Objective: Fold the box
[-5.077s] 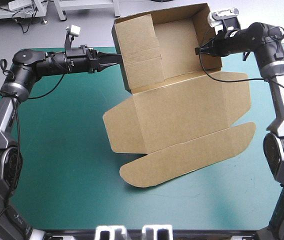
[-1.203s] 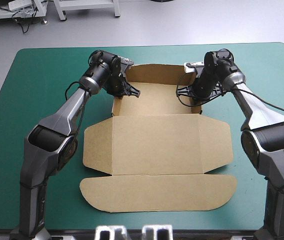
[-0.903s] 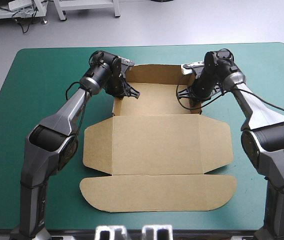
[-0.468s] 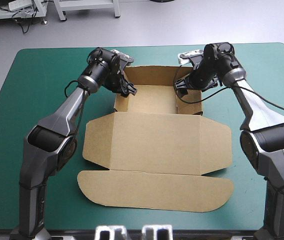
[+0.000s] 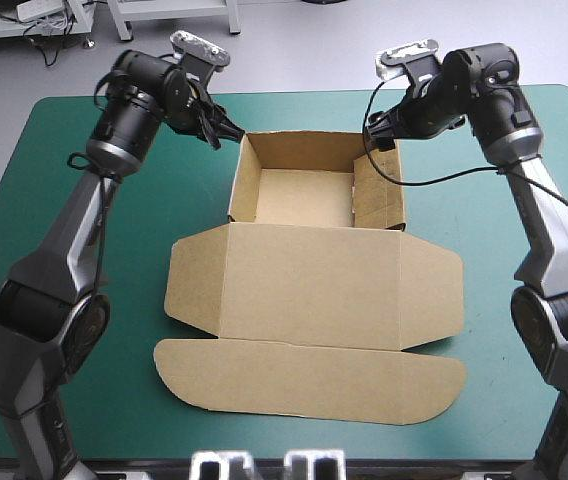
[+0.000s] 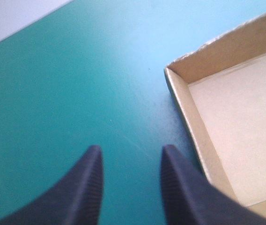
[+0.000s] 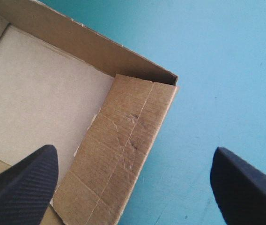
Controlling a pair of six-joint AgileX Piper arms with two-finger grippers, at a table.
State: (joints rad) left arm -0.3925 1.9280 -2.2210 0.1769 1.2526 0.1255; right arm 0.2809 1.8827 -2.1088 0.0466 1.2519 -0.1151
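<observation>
High view gives you one brown box (image 5: 311, 275) and two grippers: lid (image 5: 309, 320) flat nearest you, tray (image 5: 302, 198) with four raised walls beyond. Your left gripper (image 6: 131, 148), narrowly parted, has the tray's corner just beside it. Your right gripper (image 7: 134, 150), spread wide, has a side wall below it, and both have drawn back from the walls since earlier.

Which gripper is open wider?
The right gripper: its fingers stand far apart, with the box wall seen between them. The left gripper, over the table beside the box, leaves only a narrow gap.
</observation>
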